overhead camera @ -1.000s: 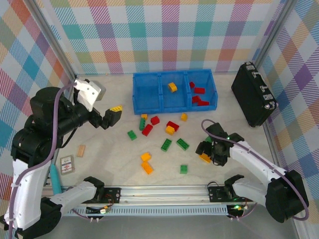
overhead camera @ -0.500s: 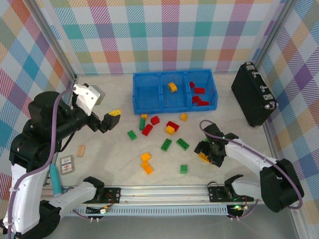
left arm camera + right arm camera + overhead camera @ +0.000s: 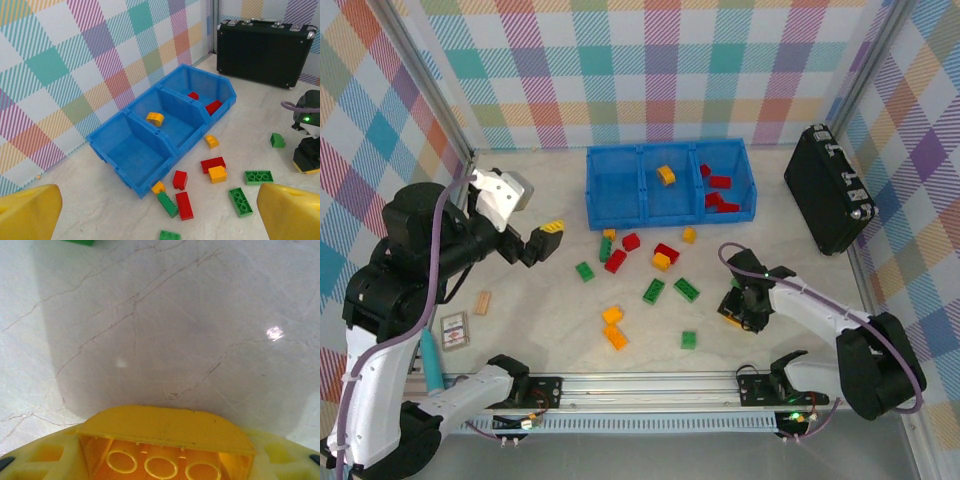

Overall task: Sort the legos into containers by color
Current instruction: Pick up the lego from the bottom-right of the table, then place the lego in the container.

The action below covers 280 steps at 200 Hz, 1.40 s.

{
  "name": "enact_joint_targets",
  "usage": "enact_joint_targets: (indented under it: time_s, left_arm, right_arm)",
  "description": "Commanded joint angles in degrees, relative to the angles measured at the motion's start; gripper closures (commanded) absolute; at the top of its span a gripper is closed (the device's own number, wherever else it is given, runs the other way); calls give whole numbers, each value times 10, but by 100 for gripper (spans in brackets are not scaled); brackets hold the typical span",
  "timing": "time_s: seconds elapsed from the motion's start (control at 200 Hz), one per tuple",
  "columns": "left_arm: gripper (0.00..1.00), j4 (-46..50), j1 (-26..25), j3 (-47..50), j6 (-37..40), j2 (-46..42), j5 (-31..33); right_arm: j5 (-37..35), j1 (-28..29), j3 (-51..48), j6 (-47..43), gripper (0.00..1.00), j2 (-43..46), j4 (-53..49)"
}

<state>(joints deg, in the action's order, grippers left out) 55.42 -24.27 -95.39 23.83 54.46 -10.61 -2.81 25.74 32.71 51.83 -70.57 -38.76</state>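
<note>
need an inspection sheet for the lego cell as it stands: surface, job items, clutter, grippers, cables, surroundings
Surface: pale marbled tabletop, no spills seen.
Job's things: blue tray; left compartment empty, middle holds one orange-yellow lego, right holds red legos. Loose legos in red, green and yellow lie in front of it.
Clutter: black case at right; wooden block and printed card at left.
Grippers: left gripper raised, open, empty. Right gripper down at the table, apparently shut on a yellow lego.
Cables: left arm's cable and right arm's cable loop clear of the legos.
Surroundings: plaid walls; metal rail at near edge.
</note>
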Motion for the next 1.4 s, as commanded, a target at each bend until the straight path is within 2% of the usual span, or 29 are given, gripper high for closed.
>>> enact_joint_targets:
  time_s: [0.0, 0.105, 0.23, 0.365, 0.515, 0.66, 0.78, 0.945, 1.25, 1.395]
  left_arm:
    - [0, -1, -5, -7, 9, 1, 10]
    - [0, -5, -5, -3, 10, 1, 21]
    - [0, -5, -5, 0, 12, -1, 25]
    - [0, -8, -5, 5, 10, 4, 67]
    - [0, -5, -5, 9, 10, 16, 86]
    - [0, -14, -5, 11, 11, 27, 89]
    - [0, -12, -5, 6, 14, 45, 99]
    - [0, -23, -5, 10, 14, 49, 114]
    - [0, -34, -5, 26, 10, 39, 105]
    - [0, -42, -5, 33, 10, 35, 96]
  right_arm:
    - [-22, 3, 35, -44, 52, -21, 15]
    - [-50, 3, 123, -119, 52, -42, -12]
    - [-87, 3, 269, -243, 52, -106, -42]
    - [-88, 3, 376, -403, 51, -170, 43]
    - [-101, 4, 499, -502, 50, -274, 106]
    - [-96, 3, 613, -553, 50, -385, 162]
    - [-107, 3, 703, -595, 50, -483, 167]
    - [-97, 1, 788, -622, 50, -572, 152]
    - [-62, 1, 848, -629, 36, -611, 97]
    - [-39, 1, 849, -627, 22, -592, 84]
